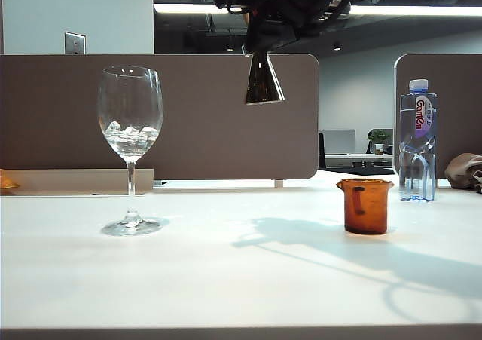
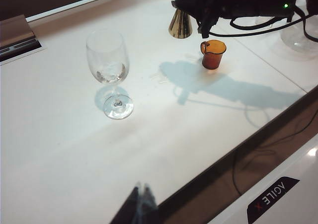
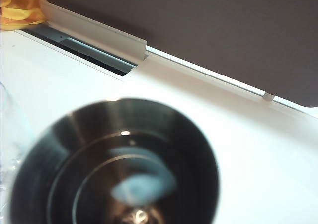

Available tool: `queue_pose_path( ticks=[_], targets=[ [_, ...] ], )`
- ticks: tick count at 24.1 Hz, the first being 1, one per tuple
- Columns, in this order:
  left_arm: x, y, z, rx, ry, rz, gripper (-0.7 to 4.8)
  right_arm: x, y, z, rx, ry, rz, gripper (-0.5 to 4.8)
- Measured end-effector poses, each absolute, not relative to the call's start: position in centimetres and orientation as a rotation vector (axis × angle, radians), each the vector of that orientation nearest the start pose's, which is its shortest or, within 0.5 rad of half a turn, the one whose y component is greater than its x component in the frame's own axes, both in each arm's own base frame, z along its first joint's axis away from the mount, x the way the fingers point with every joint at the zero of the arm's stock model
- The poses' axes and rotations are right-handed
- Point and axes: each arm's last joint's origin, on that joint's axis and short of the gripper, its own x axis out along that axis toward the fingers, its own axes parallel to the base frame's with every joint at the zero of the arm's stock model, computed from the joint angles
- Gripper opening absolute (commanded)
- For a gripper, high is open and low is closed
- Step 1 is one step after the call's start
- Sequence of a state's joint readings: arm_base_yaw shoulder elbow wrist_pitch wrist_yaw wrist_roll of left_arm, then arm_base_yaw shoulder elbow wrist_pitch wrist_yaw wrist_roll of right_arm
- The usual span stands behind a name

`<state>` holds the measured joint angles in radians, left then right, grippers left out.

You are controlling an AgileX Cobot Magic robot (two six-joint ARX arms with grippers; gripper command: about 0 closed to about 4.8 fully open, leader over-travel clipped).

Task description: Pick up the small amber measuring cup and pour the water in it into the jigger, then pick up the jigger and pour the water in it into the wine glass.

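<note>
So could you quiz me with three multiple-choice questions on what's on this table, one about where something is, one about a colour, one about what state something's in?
1. Where is the gold metal hourglass-shaped jigger?
A. Standing beside the glass
B. Lifted above the table in the right pincer
C. Lying on its side

2. What colour is the small translucent measuring cup?
A. Amber
B. Blue
C. Green

3. What state is the tall clear stemmed wine glass in?
A. Tipped over
B. Upside down
C. Upright, something clear in its bowl

Answers: B, the exterior view shows it hanging in the air under the dark arm; A, it reads orange-brown in two views; C, it stands on its foot. The left pincer waits well above the table's height.
</note>
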<state>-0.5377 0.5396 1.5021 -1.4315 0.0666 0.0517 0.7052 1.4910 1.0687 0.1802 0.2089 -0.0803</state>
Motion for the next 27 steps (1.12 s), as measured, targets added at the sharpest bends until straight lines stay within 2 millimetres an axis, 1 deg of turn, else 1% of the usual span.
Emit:
queue_pose_path(
  ticks=[11, 13, 16, 18, 20, 24, 27],
  targets=[
    [-2.6, 1.3, 43.1, 0.16, 0.448, -0.605, -0.02, 26.3, 21.6, 29.8, -0.226, 0.188, 0.507, -0.02],
    [-2.6, 1.3, 43.1, 0.16, 0.448, -0.605, -0.02, 26.5, 21.7, 30.2, -0.238, 0.211, 0.508, -0.02],
    [-2.6, 1.3, 43.1, 0.16, 0.448, -0.605, -0.02, 27.4, 22.5, 31.7, -0.243, 0.222, 0.509, -0.02],
    [-2.6, 1.3, 43.1, 0.16, 0.448, -0.605, -0.02, 27.9, 23.0, 32.2, -0.243, 0.222, 0.51, -0.02],
    [-2.6, 1.3, 43.1, 0.16, 0.448, -0.605, -0.02, 28.5, 24.0, 32.7, -0.248, 0.214, 0.519, -0.02],
    [-2.6, 1.4, 43.1, 0.161, 0.448, -0.603, -0.02, 29.1, 25.6, 33.1, -0.258, 0.209, 0.543, -0.02],
    [-2.6, 1.4, 43.1, 0.161, 0.448, -0.603, -0.02, 29.6, 26.6, 32.9, -0.269, 0.225, 0.555, -0.02]
  ],
)
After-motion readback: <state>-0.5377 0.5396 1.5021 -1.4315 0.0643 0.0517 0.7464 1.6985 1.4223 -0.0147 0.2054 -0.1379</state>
